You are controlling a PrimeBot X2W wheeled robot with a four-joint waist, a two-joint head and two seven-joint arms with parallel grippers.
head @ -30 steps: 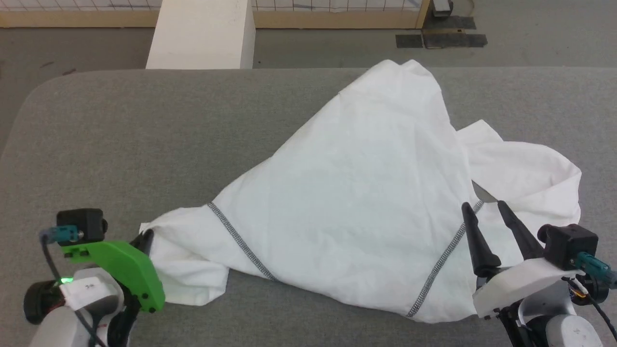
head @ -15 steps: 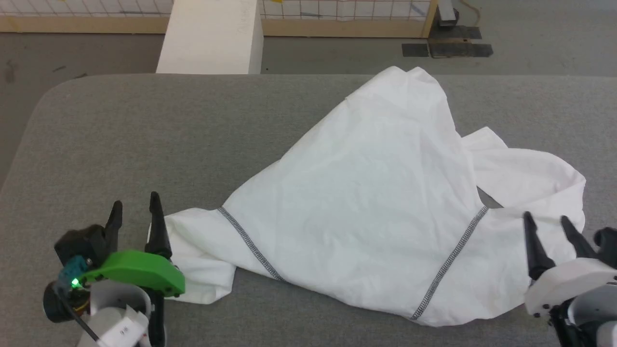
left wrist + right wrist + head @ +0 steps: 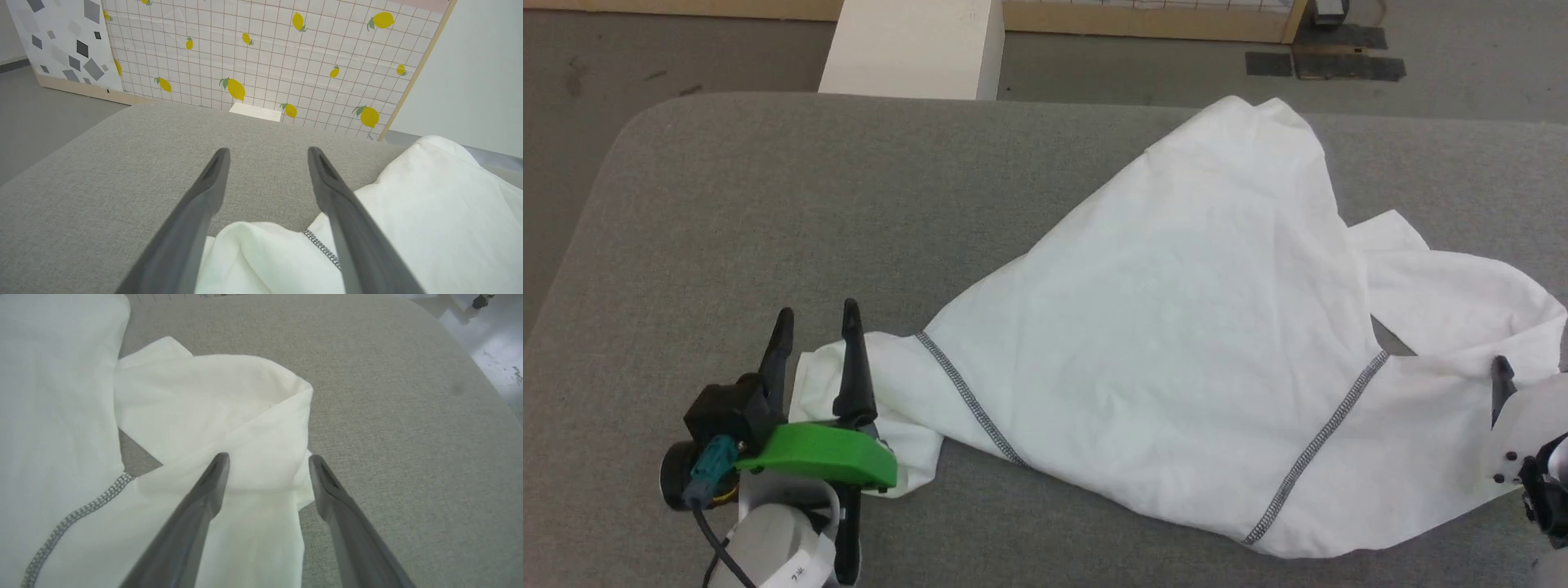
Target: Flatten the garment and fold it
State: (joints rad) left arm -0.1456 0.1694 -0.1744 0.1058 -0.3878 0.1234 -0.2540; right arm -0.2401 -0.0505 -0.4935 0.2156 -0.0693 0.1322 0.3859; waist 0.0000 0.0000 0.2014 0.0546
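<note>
The garment point(image 3: 1176, 327), a large white shirt with dark zigzag seams, lies crumpled across the grey table, its body bunched into a rough triangle. My left gripper point(image 3: 818, 312) stands open at the shirt's near-left sleeve end. In the left wrist view, that gripper point(image 3: 268, 150) has white cloth point(image 3: 261, 257) lying loose under its spread fingers. My right gripper point(image 3: 268, 456) is open above the folded sleeve point(image 3: 229, 416) at the shirt's right side. One dark finger point(image 3: 1500, 384) of it shows at the head view's right edge.
The grey padded table point(image 3: 768, 204) has rounded corners and bare room on its left half. A rigid white box point(image 3: 915, 49) stands past the far edge. Dark mats point(image 3: 1323, 61) lie on the floor beyond. A lemon-print panel point(image 3: 265, 61) backs the scene.
My left gripper has opened and let go of the sleeve end, its fingers now spread over it. My right gripper has moved right, off the seam. The head camera has shifted.
</note>
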